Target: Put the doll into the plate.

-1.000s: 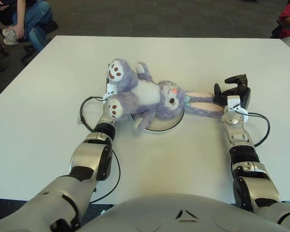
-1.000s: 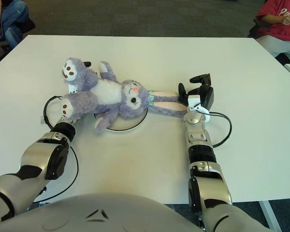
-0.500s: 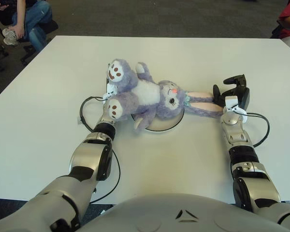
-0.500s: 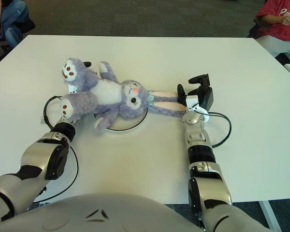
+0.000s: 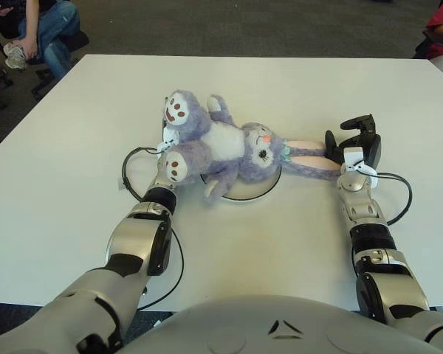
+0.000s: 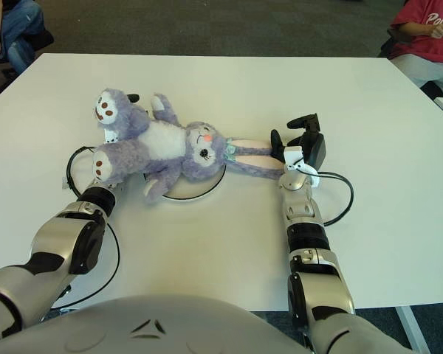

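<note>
A purple plush bunny doll (image 5: 225,144) lies on its back across a white round plate (image 5: 247,195) in the middle of the white table (image 5: 317,88). Its head and body are over the plate. Its feet point left and its long ears stretch right, past the plate's rim. My left hand (image 5: 167,137) sits between and under the doll's legs and is mostly hidden by them. My right hand (image 5: 347,133) is at the tips of the ears, with its black fingers spread and holding nothing.
Black cables loop on the table beside my left wrist (image 5: 129,158) and my right wrist (image 5: 402,192). A person sits beyond the far left corner (image 5: 37,29) and another beyond the far right corner (image 6: 428,29).
My right hand has shifted very slightly left, toward the ear tips. The doll, the plate and my left hand have not moved.
</note>
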